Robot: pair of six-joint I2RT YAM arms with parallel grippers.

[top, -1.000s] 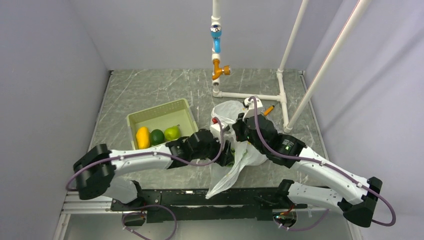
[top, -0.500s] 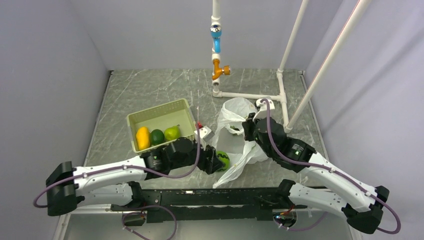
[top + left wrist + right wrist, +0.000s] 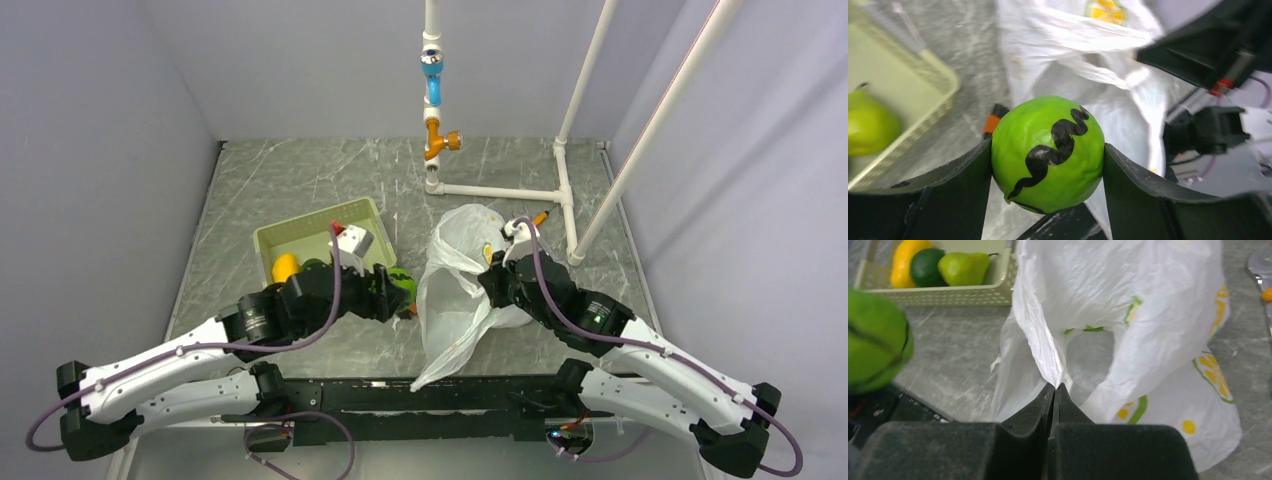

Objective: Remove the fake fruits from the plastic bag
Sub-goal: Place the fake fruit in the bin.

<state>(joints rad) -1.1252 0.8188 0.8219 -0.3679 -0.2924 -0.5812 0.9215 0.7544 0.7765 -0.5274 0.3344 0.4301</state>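
Left claw (image 3: 1048, 150) clasps smooth, round, black-striped ball (image 3: 1058, 170).

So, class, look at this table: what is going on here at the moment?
Two robot arms are unpacking a plastic bag. The left claw grips a dark-striped green ball, outside the bag and close to the pale green basket. The right claw is shut on a fold of the bag, holding it up. A yellow mango, a dark green fruit and a green pear already lie in the basket.

Bright even light, soft shadows, blurred wrist-view edges
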